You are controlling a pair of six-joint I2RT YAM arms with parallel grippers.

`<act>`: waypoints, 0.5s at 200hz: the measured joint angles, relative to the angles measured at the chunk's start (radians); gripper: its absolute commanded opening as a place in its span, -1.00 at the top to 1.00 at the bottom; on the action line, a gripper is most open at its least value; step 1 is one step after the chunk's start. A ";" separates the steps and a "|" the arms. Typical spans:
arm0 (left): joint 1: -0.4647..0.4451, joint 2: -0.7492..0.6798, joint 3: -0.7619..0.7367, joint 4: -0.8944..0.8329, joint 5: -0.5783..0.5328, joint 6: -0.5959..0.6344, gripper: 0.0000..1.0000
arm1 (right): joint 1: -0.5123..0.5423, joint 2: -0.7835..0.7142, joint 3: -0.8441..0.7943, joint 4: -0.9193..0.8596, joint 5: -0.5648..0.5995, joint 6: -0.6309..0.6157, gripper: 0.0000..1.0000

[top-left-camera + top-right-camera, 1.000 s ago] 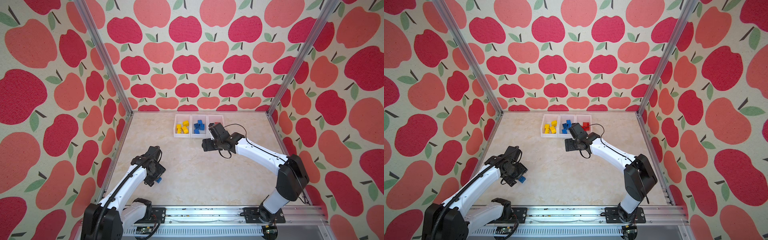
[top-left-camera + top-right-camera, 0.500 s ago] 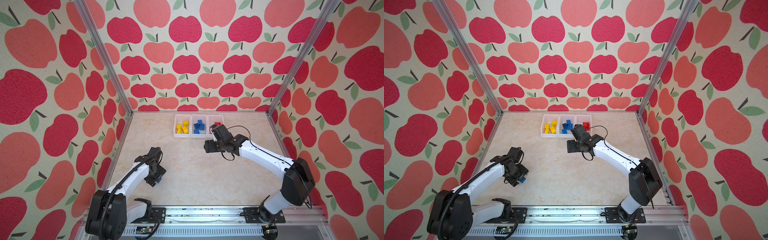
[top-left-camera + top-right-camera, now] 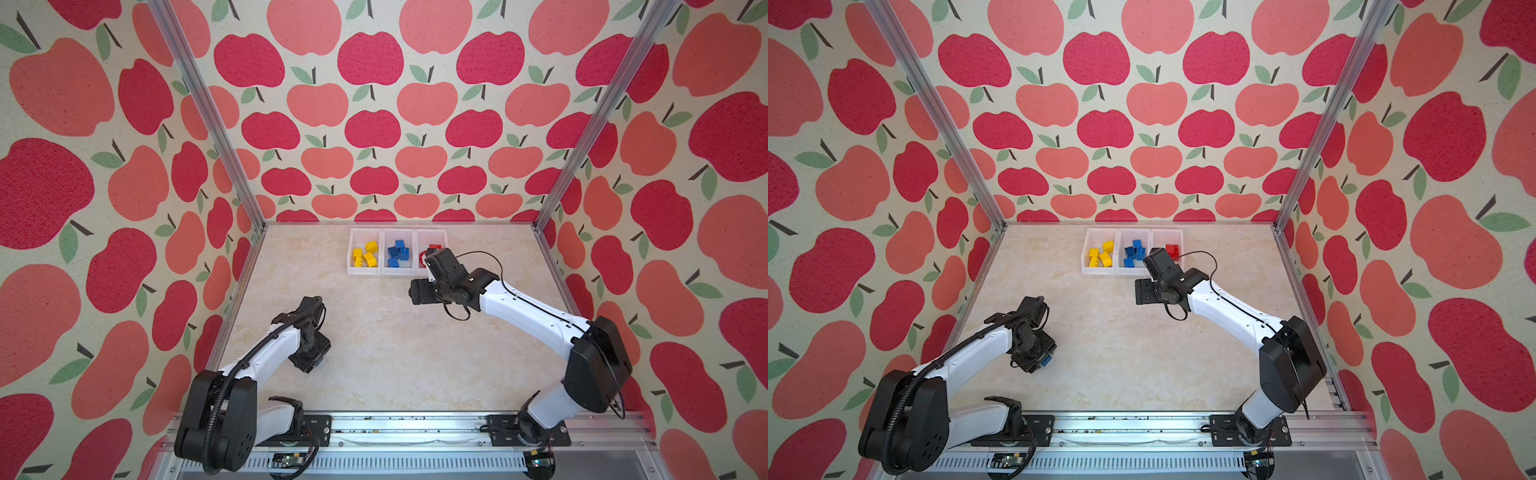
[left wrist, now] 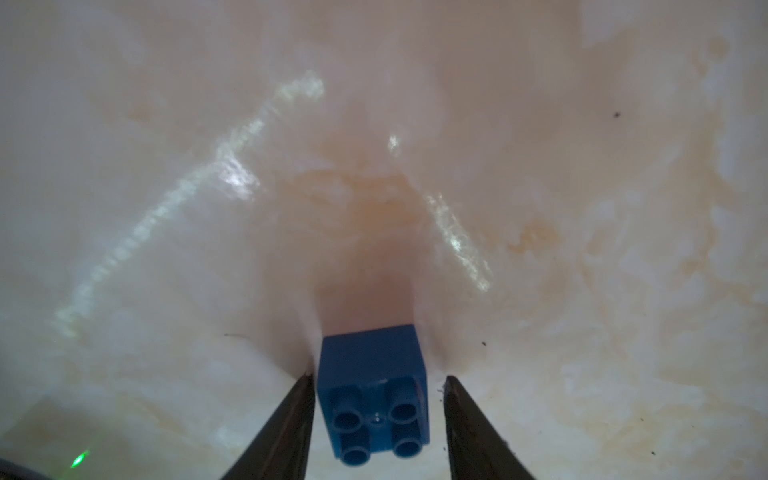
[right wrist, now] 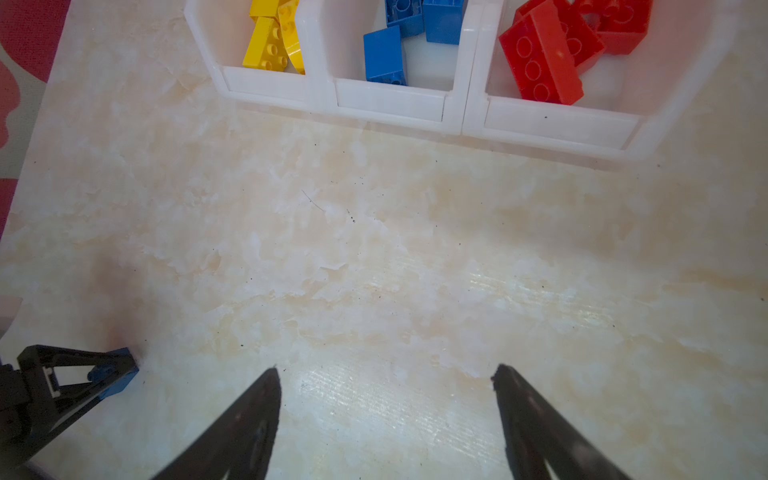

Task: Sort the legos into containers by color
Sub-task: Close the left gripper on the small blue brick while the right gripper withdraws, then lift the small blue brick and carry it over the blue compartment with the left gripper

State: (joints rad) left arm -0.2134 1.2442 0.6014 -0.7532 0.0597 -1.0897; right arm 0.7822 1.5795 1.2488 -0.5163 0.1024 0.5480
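Pickup of blue lego in hand: left gripper fingers straddle it on table, one touching, other w/ slight gap, no pinch yet; next needs squeeze, lift, carry to middle container w/ blues, well beyond fingertips; right gripper spread, empty.

You are looking at a counter showing a glossy, marble-look sheen; the 3 containers are reading as translucent white plastic, the legos as smooth, shiny plastic.
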 measured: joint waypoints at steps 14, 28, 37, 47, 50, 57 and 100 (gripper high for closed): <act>0.000 0.003 -0.002 0.003 0.000 0.004 0.15 | 0.000 -0.001 -0.005 0.000 0.000 0.003 -0.66; 0.000 0.004 -0.002 0.005 0.000 0.004 0.23 | 0.000 -0.003 -0.015 0.000 0.000 0.004 -0.66; 0.000 0.004 -0.002 0.005 0.000 0.003 0.28 | -0.003 -0.005 -0.023 0.000 0.000 0.004 -0.66; 0.000 0.004 -0.002 0.003 0.000 0.005 0.35 | -0.006 -0.009 -0.032 0.000 0.000 0.005 -0.66; 0.000 0.004 -0.002 0.003 0.000 0.005 0.36 | -0.008 -0.011 -0.034 0.000 0.000 0.005 -0.66; 0.000 0.003 -0.002 0.003 0.000 0.005 0.39 | -0.010 -0.016 -0.041 0.000 0.000 0.007 -0.66; -0.008 -0.016 0.002 -0.002 -0.004 0.007 0.46 | -0.034 -0.075 -0.109 0.006 -0.009 0.032 -0.69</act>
State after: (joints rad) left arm -0.2218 1.2282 0.6037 -0.7555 0.0555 -1.0828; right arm 0.7479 1.5047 1.1400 -0.5102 0.0937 0.5804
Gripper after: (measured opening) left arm 0.347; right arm 0.836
